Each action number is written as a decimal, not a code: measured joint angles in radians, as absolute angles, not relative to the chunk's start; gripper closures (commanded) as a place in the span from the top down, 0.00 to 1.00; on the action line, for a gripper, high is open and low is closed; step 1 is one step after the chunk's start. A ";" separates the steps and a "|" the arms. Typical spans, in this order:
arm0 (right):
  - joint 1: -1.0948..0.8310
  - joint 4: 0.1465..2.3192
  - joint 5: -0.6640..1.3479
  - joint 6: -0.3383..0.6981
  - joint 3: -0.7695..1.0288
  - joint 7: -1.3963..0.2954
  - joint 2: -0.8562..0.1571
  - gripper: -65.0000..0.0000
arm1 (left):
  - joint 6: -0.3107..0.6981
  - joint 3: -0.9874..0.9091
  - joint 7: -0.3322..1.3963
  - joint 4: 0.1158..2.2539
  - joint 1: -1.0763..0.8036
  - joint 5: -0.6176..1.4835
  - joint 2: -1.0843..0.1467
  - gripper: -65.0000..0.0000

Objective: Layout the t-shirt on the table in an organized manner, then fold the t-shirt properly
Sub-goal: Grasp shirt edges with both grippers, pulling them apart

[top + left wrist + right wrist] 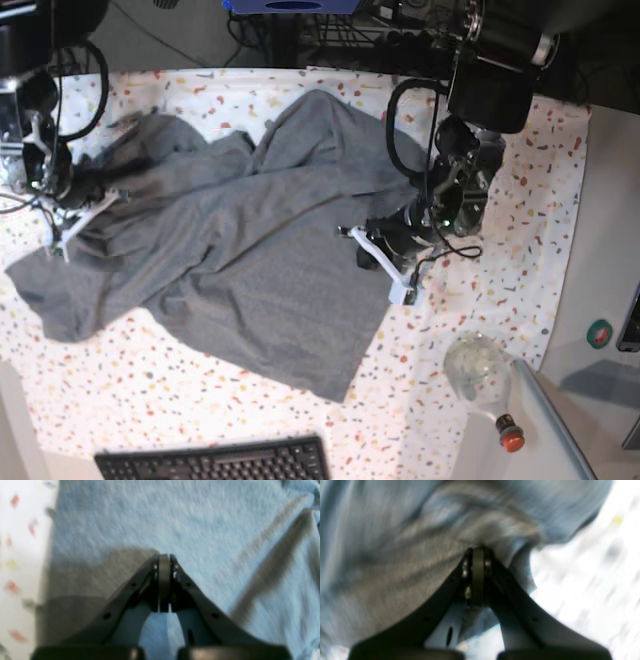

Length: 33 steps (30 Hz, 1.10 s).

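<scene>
Left wrist view: the left hand (164,562) has its two black fingers pressed together with no gap between the tips. It sits over the t-shirt (190,525), which fills most of the frame as blurred grey-blue cloth with a long crease running diagonally at the right. No fabric is pinched between the tips. A strip of the speckled white surface (20,555) shows along the left edge, just beside the shirt's edge.

Right wrist view: the right hand (478,555) is also closed, and its tips press into a bunched fold of the t-shirt (395,555), so it is gripping the cloth. The fabric gathers into wrinkles above the tips. The white surface (590,580) lies blurred at the right.

Base view: the t-shirt (240,260) lies spread but rumpled across the middle and left of the surface (500,290), with deep folds running diagonally and one corner reaching toward the near edge. The right hand (62,235) is at the shirt's left side, in the bunched cloth. The left hand (385,268) is at the shirt's right edge. A black keyboard (215,462) sits at the near edge, apart from the shirt, and a clear bottle (482,378) with an orange cap lies at the near right corner
</scene>
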State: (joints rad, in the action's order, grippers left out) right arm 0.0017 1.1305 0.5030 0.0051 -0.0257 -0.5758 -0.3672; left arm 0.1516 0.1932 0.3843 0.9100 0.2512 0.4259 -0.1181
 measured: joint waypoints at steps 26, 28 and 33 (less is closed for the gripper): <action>0.068 1.342 0.207 0.123 0.187 -0.567 -0.361 0.00 | 0.075 0.310 0.522 1.135 0.280 0.427 -0.035 0.00; 0.026 1.394 0.220 0.136 0.204 -0.619 -0.339 0.00 | 0.017 0.321 0.632 1.200 0.205 0.427 -0.039 0.00; -0.013 1.425 0.217 0.136 0.192 -0.638 -0.344 0.00 | -0.054 0.314 0.798 1.425 0.110 0.443 -0.017 0.00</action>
State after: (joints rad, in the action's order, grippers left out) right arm -0.0132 1.4250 0.2173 0.1360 0.1921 -0.6384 -0.3439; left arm -0.0540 0.3141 0.7982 1.4254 0.1097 0.4431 -0.0170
